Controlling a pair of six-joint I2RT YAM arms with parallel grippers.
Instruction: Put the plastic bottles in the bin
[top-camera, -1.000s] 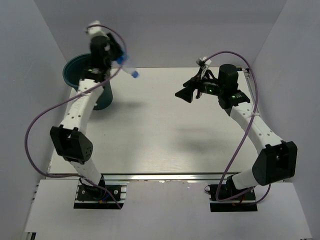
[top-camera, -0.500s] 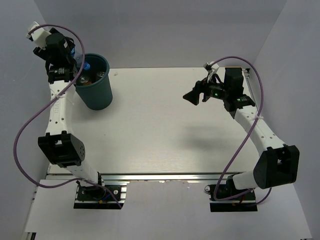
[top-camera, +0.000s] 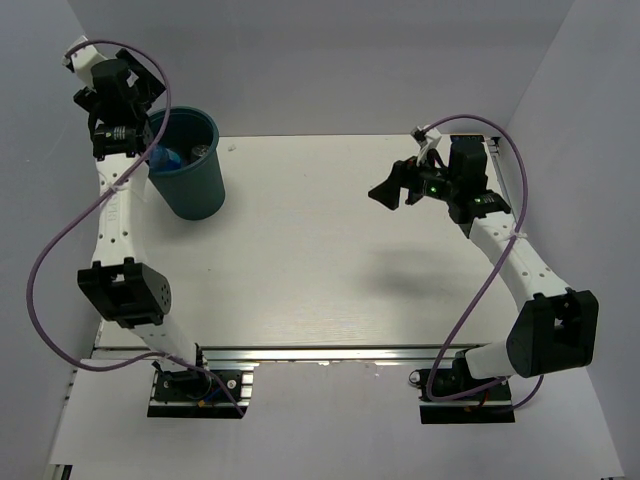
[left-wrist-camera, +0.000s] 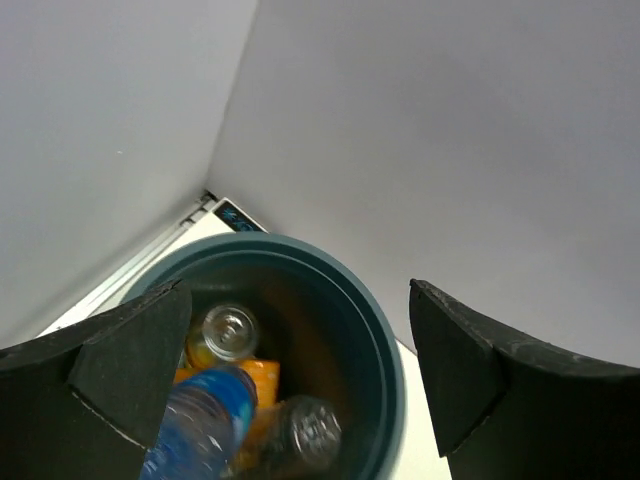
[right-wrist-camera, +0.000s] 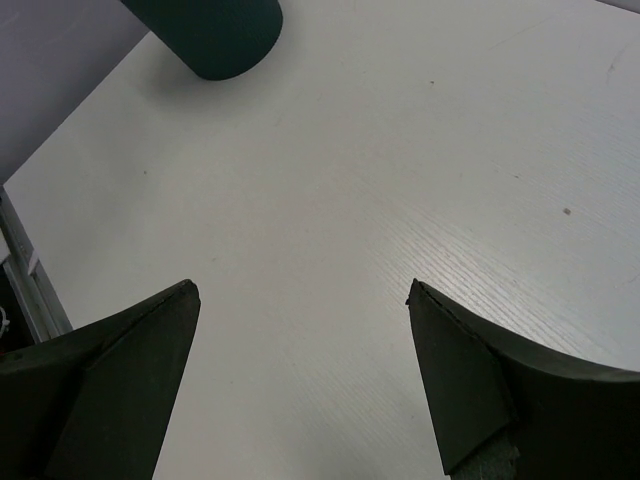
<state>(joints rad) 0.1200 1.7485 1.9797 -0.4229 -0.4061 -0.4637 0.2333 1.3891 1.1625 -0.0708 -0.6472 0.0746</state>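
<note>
From above, the white counter (top-camera: 320, 260) shows no bottle lying anywhere outside the bin (top-camera: 198, 190), so the job looks all but finished. The bin, a dark teal bucket that narrows toward its base, stands upright. The left gripper (top-camera: 138, 125) hangs above the bin's left rim. A blue-labelled bottle (top-camera: 165, 157) shows inside the bin, against its left wall. The right gripper (top-camera: 385, 192) is well apart from the bin, off to its right, with nothing in it.

The left wrist camera looks at a slant into the bin (left-wrist-camera: 375, 310). The left gripper (left-wrist-camera: 300, 290) has its jaws spread wide with nothing between them. Inside lie the blue-labelled bottle (left-wrist-camera: 200, 420), an orange bottle (left-wrist-camera: 225, 335) showing its pale cap end-on, and a clear bottle (left-wrist-camera: 305, 430) beside them. More orange shows between them, but I cannot count every bottle.

From the right wrist, the right gripper (right-wrist-camera: 300, 290) is also spread and empty over bare counter (right-wrist-camera: 400, 150). Only the bin's base (right-wrist-camera: 215, 35) is in sight beyond it.
</note>
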